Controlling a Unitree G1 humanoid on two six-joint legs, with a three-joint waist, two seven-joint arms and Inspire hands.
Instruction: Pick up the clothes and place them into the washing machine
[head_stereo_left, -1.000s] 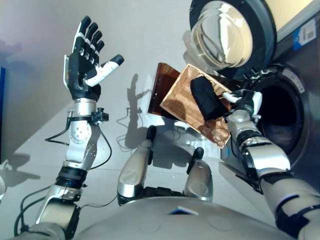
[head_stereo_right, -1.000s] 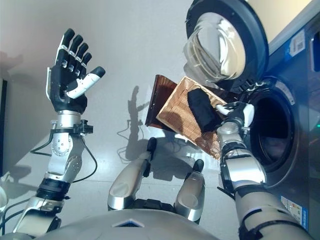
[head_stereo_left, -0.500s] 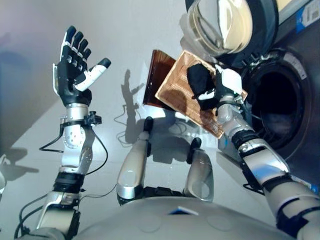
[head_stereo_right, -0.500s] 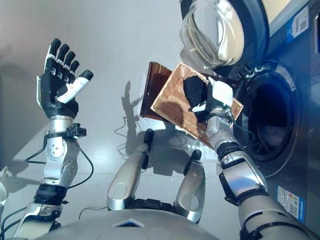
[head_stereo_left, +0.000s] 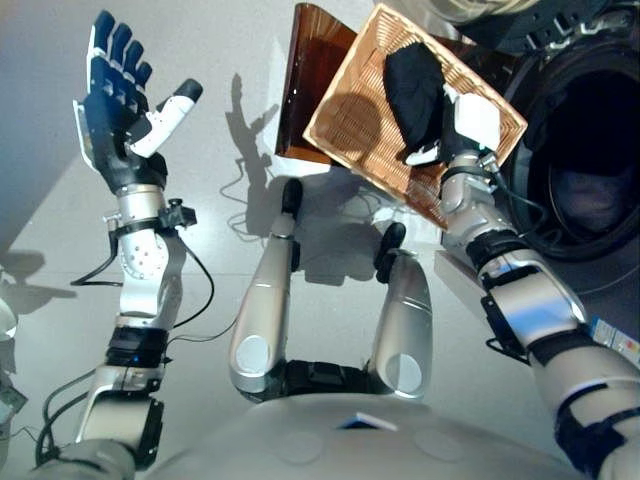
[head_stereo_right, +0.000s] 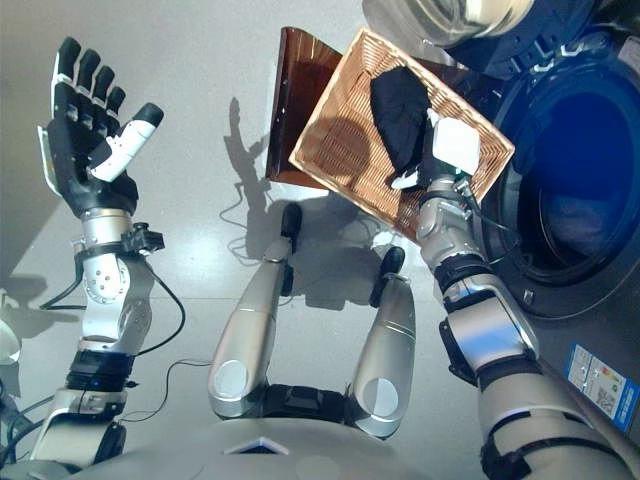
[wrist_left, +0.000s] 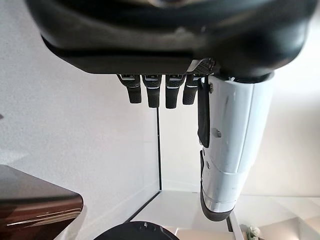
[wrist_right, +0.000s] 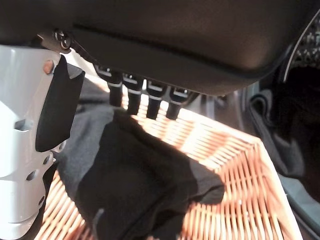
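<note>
Now your right hand (head_stereo_right: 452, 150) is open over the black garment (head_stereo_right: 397, 115) in the wicker basket (head_stereo_right: 340, 140); your left hand (head_stereo_left: 112, 110) stays raised, fingers spread.

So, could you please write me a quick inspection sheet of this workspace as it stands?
Surface: pale grey floor.
Job's things: black garment lies in a wicker basket; washing machine drum is open, its inside too dark to read.
Clutter: glossy brown wooden stand under the basket.
Hands: right hand is over the garment, open; left hand is raised, open, empty.
Cables: nothing seen apart from the robot's own.
Surroundings: machine door glass at the top edge.
</note>
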